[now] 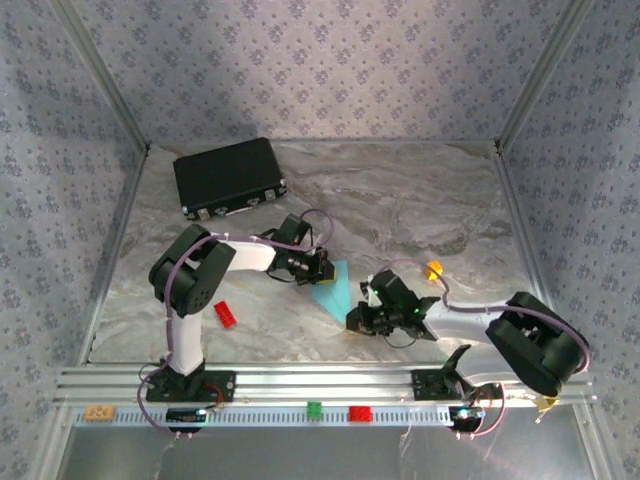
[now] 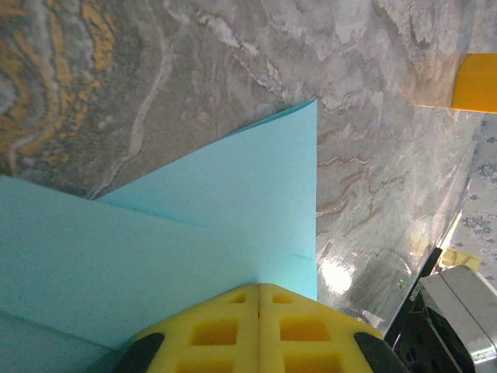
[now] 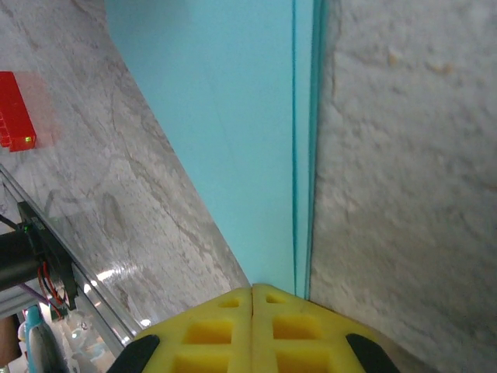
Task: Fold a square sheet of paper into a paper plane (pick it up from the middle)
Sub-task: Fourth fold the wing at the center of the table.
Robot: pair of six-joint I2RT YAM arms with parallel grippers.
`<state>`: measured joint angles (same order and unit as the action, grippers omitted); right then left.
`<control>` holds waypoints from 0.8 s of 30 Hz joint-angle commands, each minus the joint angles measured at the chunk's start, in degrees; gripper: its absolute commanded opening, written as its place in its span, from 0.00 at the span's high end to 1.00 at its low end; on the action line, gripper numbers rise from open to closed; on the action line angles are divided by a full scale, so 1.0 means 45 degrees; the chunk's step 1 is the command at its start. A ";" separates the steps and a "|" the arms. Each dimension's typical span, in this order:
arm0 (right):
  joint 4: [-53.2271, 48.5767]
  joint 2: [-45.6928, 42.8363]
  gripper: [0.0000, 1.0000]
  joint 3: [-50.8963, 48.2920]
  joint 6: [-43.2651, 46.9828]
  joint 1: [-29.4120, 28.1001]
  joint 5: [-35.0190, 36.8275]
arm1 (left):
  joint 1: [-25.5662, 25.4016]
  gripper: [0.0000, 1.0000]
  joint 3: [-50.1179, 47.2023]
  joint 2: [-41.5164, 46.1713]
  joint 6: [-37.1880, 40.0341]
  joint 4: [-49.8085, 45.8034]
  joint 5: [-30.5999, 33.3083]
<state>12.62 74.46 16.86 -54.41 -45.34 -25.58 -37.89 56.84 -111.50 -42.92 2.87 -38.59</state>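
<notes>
Now left hand (image 2: 258, 289), right hand (image 3: 252, 291) pinch folded paper (image 1: 331, 288).

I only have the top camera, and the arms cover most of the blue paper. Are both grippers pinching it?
Observer: The left one is. In the left wrist view the left gripper has its yellow pads pressed together on the blue paper.
Operator: And the right one?
Observer: The right gripper is shut too. The right wrist view shows it gripping a straight edge where two layers of the paper lie stacked.
Operator: Is it folded yet?
Observer: Partly. In the left wrist view one layer lies over another along a crease and ends in a sharp point.
</notes>
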 commanded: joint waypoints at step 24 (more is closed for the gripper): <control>-0.2549 -0.2314 0.82 0.0978 -0.1379 0.0547 0.1966 | 0.0151 1.00 -0.0829 0.0280 -0.0661 -0.0226 0.1306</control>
<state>-0.19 63.22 19.77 -58.04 -42.52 -18.13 -37.87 55.07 -110.48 -45.54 5.04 -37.39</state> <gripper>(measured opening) 0.177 0.044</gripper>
